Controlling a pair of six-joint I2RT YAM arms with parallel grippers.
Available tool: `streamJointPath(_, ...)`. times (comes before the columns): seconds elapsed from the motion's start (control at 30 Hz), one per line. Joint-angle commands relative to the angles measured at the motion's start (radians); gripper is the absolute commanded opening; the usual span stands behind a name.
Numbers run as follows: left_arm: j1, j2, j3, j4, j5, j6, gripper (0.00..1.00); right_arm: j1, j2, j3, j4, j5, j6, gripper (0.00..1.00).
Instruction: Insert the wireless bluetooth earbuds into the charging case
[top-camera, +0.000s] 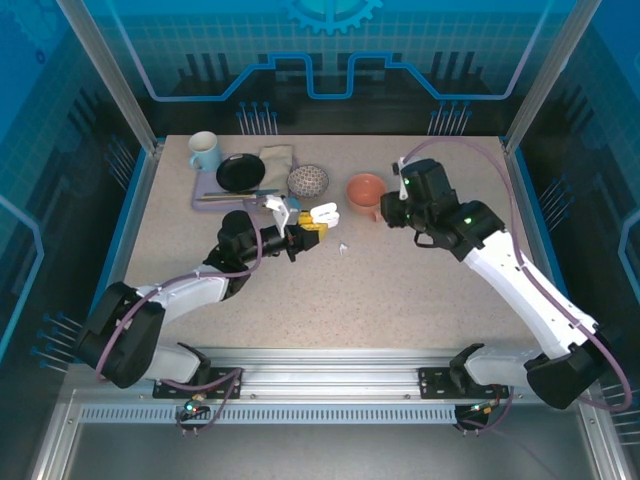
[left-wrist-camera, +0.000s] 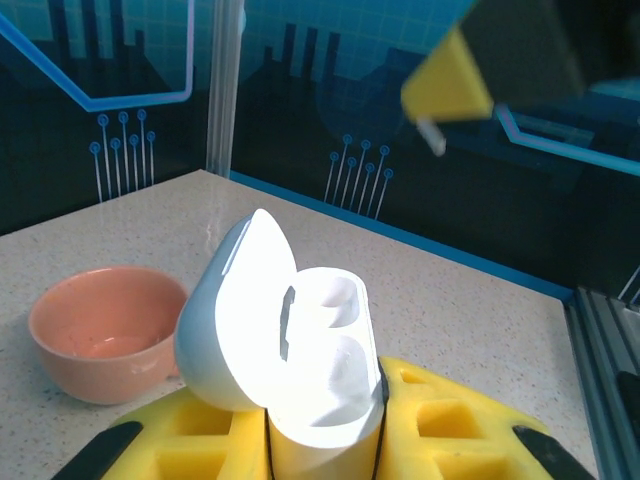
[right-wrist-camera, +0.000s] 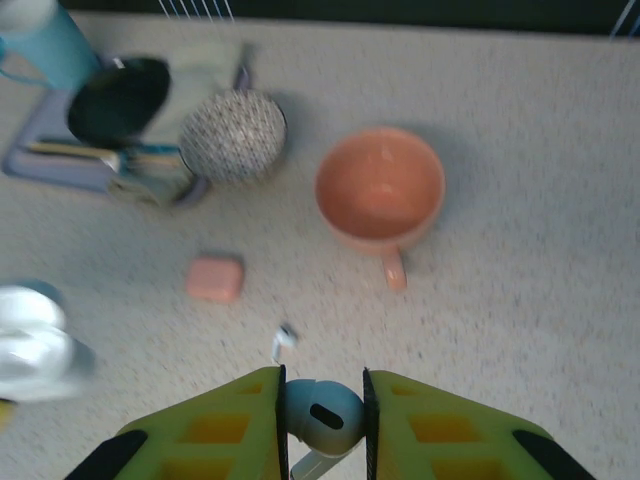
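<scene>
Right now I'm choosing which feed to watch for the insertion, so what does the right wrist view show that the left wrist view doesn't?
Right wrist view: a white earbud pinched in the right tool, a loose earbud on the table, a pink case and a patterned bowl. Left wrist view: the wells, apparently empty, of the open white case clamped in the left tool. Both: the pink cup and, blurred at the right wrist view's left edge, that white case.
</scene>
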Motion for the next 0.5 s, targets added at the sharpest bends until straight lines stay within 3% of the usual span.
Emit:
streamJointPath(0.0, -0.021, 0.023, 0.056, 0.006, 0.058, 0.004, 0.0, 0.006, -0.005, 0.07, -0.002, -0.029, -0.038, 0.25)
streamJointPath(0.17, -0.039, 0.052, 0.103, -0.007, 0.082, 0.01, 0.0, 0.05, 0.038, 0.12, 0.046, -0.051, -0.057, 0.26)
streamJointPath(0.47, -0.059, 0.055, 0.173, -0.091, 0.108, 0.055, 0.0, 0.123, 0.05, 0.062, 0.185, -0.078, -0.123, 0.25)
